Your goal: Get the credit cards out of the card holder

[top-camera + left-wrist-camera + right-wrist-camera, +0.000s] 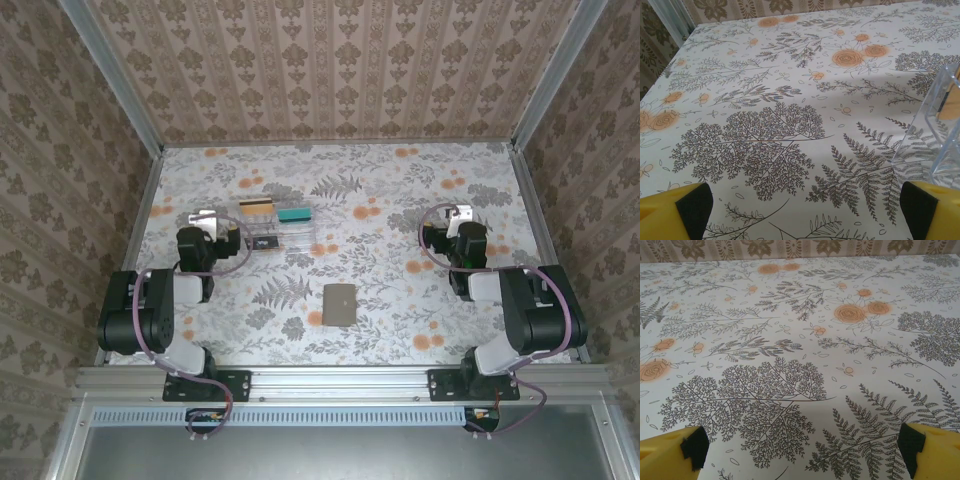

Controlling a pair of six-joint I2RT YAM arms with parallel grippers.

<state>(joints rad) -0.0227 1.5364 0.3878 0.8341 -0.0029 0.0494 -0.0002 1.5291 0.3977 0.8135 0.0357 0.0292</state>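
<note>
— Well, where's the card holder (339, 305)?
— Closed, flat on the worktop (400, 300), between the arms.
— And the left claw (805, 207)?
— Wide, empty, beside a tray (940, 125). Right claw (803, 447): wide, empty too.

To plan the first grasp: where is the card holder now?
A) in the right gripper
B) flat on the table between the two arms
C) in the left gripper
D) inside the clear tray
B: the top view shows the card holder lying flat on the table between the arms.
</note>
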